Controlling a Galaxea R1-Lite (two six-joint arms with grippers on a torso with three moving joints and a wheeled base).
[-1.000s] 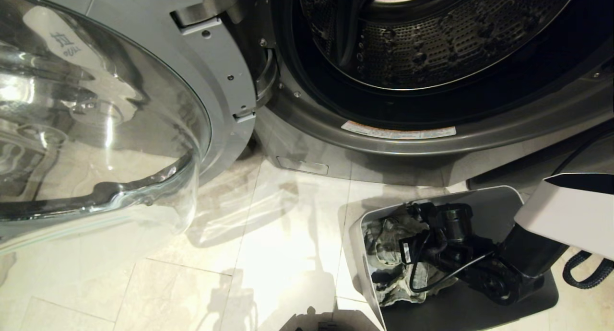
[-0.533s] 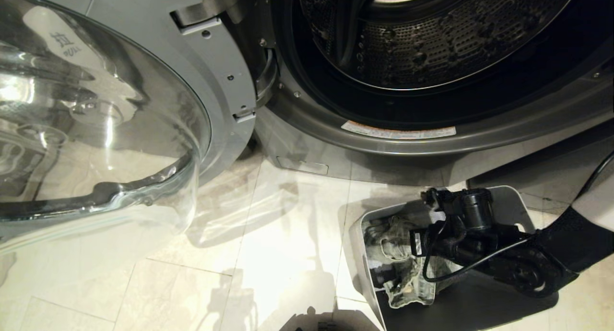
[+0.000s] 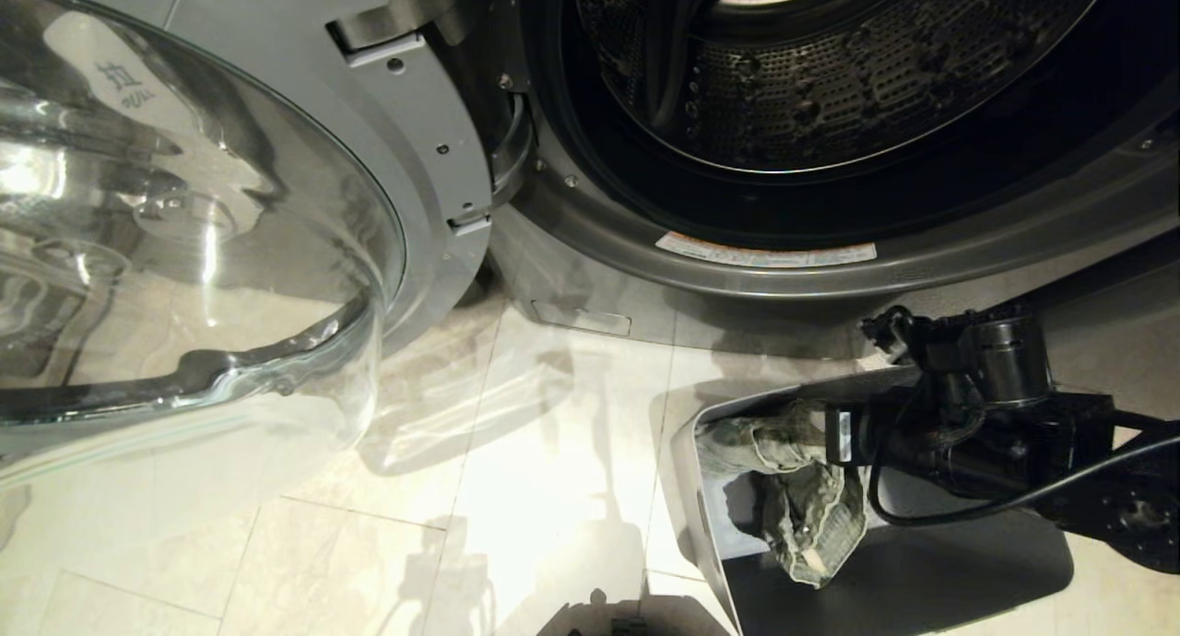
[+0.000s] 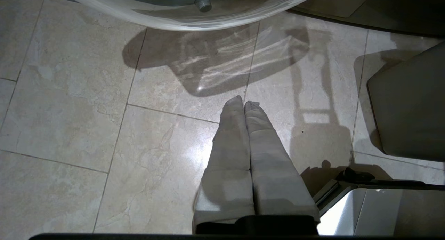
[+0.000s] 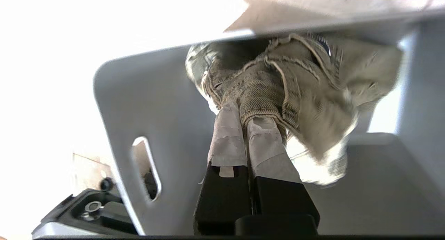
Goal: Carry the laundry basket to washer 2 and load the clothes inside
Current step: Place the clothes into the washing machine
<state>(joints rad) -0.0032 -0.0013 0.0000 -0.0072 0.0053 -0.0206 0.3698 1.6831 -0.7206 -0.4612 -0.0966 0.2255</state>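
Note:
The grey laundry basket [image 3: 684, 488] stands on the floor tiles in front of the dark grey washer [image 3: 590, 249]; no number label shows on the washer. Its drum [image 3: 830, 83] is open and the glass door [image 3: 203, 221] is swung out to the left. My right gripper [image 3: 816, 438] is shut on the clothes [image 3: 816, 516], a grey-green denim bundle hanging from it, still partly in the basket. In the right wrist view the taped fingertips of the right gripper [image 5: 243, 111] pinch a thick seam of the clothes [image 5: 306, 87] inside the basket wall [image 5: 156, 104]. My left gripper [image 4: 243, 102] hangs shut and empty over the floor.
The open door reaches far out over the floor on the left. The basket's slot handle [image 5: 146, 167] shows beside the fingers. A corner of the basket [image 4: 410, 104] lies right of the left gripper. Pale tiles [image 3: 516, 488] separate door and basket.
My right gripper has risen, pulling the clothes partly up; they are still partly in the basket. The left arm has stayed still.

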